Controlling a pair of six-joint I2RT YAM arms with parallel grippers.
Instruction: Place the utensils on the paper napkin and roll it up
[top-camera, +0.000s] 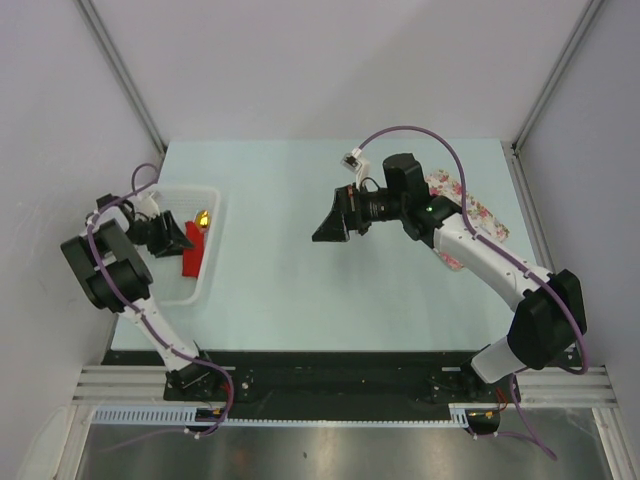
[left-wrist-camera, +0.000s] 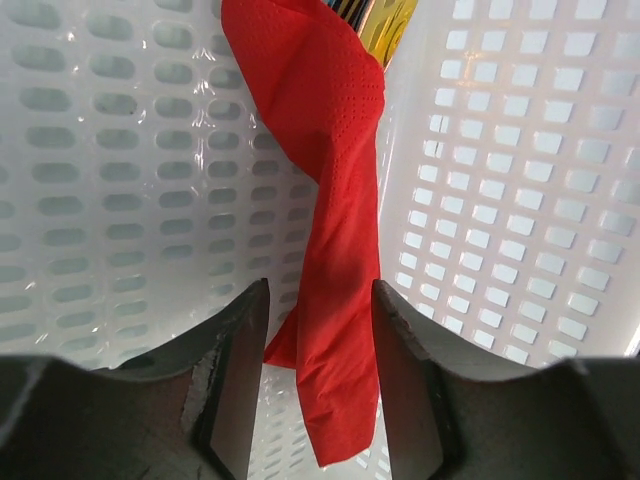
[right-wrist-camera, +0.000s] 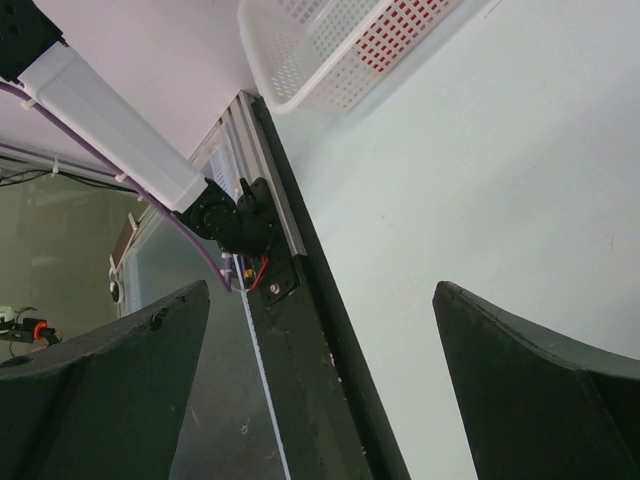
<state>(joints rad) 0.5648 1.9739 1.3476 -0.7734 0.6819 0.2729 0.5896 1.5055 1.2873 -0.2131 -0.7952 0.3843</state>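
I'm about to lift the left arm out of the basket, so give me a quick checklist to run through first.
1. Rolled napkin lies inside the basket: ok.
2. Left jaws parted on either side of the roll: ok.
3. Roll clear of both left jaws: cannot tell, one side sits very close.
4. Gold spoon bowl shows at the roll's far end: ok.
5. Fork inside the roll: cannot tell, hidden.
6. Right jaws wide open and empty above the table, well away from the basket: ok.
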